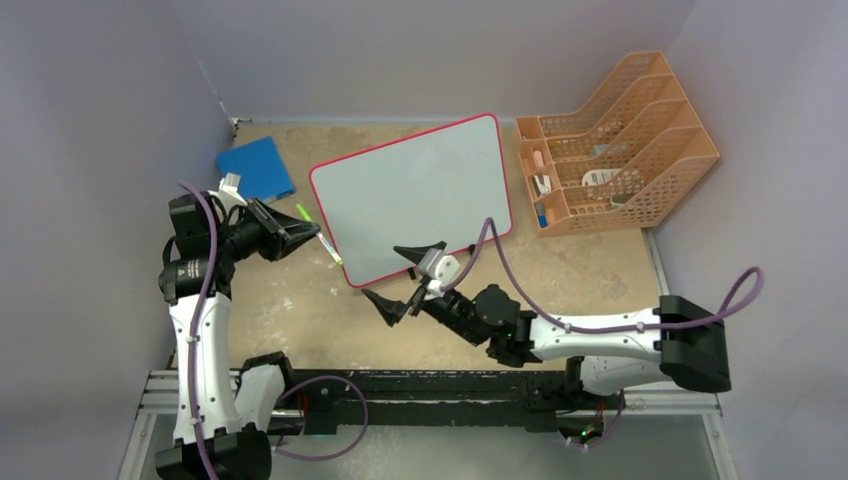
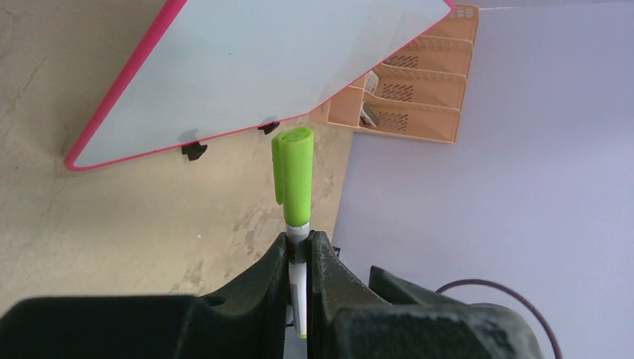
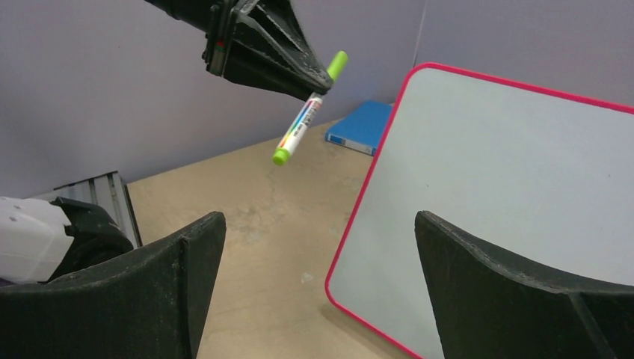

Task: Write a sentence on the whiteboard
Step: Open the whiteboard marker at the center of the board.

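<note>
left hand (image 2: 299,243) is pinching the capped green marker (image 3: 303,127), right hand (image 1: 380,270) gapes empty mid-frame. I'd pull that cap (image 2: 293,176) off straight before touching the whiteboard (image 1: 420,185).

Whiteboard (image 3: 508,202) cut off at right-wrist view's right edge. Marker (image 2: 293,179) barrel partly hidden between left gripper (image 2: 300,239) fingers. Rack (image 1: 690,160) contents too small to identify.

I work in a robot lab, inside a small test box. Plain grey walls (image 1: 100,90) close in three sides of my sandy table (image 1: 570,270). I am bolted to a metal rail (image 1: 450,382), and purple cables (image 1: 620,327) hang off me. A few desk things are here: a whiteboard (image 1: 420,195), a blue pad (image 1: 255,168), an orange paper rack (image 1: 640,150) and a green pen (image 2: 293,176).
</note>
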Robot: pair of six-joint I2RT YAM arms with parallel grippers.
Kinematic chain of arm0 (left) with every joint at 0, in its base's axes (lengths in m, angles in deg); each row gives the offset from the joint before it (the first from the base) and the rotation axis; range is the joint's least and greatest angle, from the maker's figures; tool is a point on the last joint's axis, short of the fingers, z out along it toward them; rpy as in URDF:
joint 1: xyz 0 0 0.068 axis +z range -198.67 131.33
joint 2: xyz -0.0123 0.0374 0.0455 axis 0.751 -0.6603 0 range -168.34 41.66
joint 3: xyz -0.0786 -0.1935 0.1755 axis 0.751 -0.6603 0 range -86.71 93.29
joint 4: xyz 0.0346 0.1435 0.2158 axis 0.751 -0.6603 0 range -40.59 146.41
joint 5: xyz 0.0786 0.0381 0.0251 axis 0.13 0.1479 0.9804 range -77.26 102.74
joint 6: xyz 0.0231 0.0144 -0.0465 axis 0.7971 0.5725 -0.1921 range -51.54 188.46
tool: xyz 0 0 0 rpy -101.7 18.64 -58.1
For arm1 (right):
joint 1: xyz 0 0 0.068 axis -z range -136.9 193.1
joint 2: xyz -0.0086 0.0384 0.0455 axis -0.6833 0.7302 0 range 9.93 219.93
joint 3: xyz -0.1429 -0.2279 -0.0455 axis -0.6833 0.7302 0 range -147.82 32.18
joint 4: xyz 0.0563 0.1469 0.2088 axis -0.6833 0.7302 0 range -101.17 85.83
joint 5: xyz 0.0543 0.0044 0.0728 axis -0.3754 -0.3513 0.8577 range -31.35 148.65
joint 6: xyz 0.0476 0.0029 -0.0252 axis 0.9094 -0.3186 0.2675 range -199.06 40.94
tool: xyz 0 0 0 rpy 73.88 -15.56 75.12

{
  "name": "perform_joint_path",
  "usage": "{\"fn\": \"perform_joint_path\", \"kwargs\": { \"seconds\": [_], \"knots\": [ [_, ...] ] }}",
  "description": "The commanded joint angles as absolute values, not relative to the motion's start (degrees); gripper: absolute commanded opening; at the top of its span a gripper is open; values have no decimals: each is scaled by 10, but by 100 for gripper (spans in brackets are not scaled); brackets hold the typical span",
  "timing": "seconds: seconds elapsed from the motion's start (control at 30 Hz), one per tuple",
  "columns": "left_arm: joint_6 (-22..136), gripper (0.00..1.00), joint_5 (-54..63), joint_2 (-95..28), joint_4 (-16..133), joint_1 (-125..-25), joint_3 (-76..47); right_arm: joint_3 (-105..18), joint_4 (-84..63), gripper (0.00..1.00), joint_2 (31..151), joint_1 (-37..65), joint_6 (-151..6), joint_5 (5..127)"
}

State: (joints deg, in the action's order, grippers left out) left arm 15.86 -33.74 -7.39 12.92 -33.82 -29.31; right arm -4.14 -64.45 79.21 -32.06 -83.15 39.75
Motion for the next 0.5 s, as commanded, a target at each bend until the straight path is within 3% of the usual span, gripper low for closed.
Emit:
{"fn": "perform_joint_path", "kwargs": {
  "seconds": [0.0,0.47],
  "knots": [
    [114,0,-352,-65,170,-342,-299,-97,-763,97,843,-346,-903,335],
    [89,0,-359,-73,179,-352,-299,-179,-832,79,989,-361,-966,282]
  ]
}}
